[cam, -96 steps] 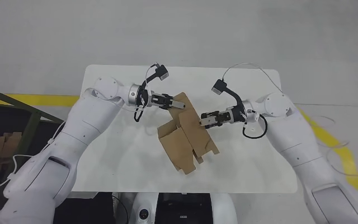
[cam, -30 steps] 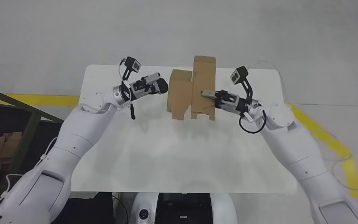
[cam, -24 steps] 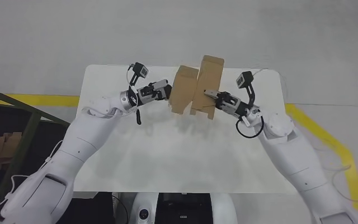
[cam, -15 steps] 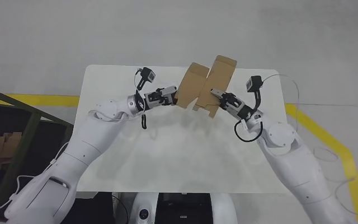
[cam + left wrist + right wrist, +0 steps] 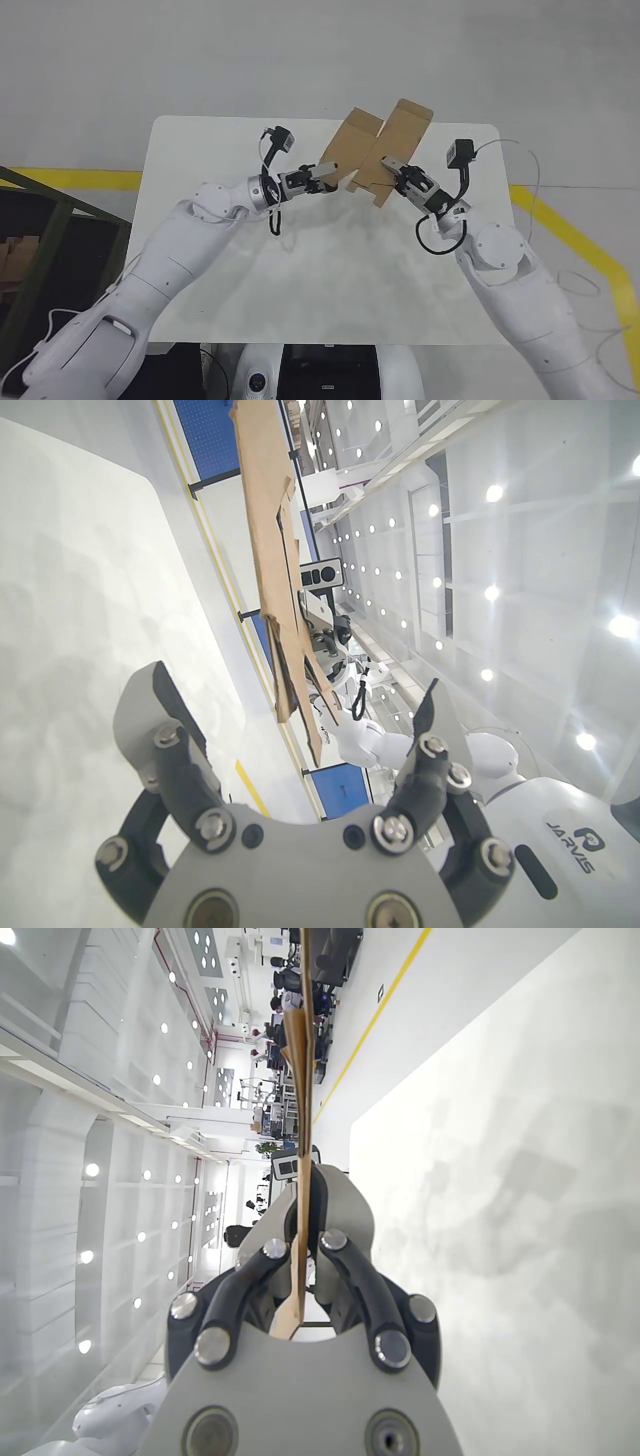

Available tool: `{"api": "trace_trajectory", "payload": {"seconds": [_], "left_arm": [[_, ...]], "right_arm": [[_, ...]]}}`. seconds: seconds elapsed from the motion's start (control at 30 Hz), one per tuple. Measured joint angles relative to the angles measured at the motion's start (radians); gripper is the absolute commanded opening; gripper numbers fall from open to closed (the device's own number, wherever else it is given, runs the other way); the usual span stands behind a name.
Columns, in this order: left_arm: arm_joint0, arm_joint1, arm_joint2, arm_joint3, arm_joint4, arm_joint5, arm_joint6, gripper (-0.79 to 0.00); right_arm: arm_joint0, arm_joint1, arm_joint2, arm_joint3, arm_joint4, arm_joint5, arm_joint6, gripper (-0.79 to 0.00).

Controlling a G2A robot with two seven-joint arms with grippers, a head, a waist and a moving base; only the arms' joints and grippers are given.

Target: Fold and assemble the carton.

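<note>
The flattened brown carton (image 5: 378,148) hangs tilted in the air above the far side of the white table (image 5: 250,290). My right gripper (image 5: 393,165) is shut on its lower edge. In the right wrist view the carton (image 5: 303,1053) runs edge-on between the shut fingers of that gripper (image 5: 305,1178). My left gripper (image 5: 327,173) is open just beside the carton's left corner. In the left wrist view the carton (image 5: 267,550) stands edge-on ahead of the left gripper (image 5: 300,705), its near end in line with the gap between the spread fingers and not touched by them.
The white tabletop below both arms is bare. A yellow floor line (image 5: 70,179) runs past the table on both sides. A dark rack (image 5: 40,240) stands off the table's left edge.
The right arm has swung the carton to the right and tilted it. The left gripper, holding the carton 3.2 s ago, had let go by 1 s ago and has since followed its left corner.
</note>
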Motion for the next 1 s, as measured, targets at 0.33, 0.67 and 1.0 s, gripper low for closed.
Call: {"api": "trace_trajectory", "payload": {"seconds": [0.33,0.67,1.0], "left_arm": [[-0.004,-0.017,-0.012,0.015,0.013,0.017,0.017,-0.785],[-0.005,-0.031,-0.031,0.028,0.006,0.032,0.003,-0.785],[-0.024,-0.027,-0.086,0.043,0.018,0.053,-0.070,-0.785]], "right_arm": [[-0.004,-0.011,0.007,0.004,-0.008,0.000,-0.001,-0.785],[-0.006,-0.020,0.010,0.009,-0.027,-0.007,0.020,0.000],[-0.014,-0.022,0.056,0.042,0.003,-0.085,0.095,0.000]]}}
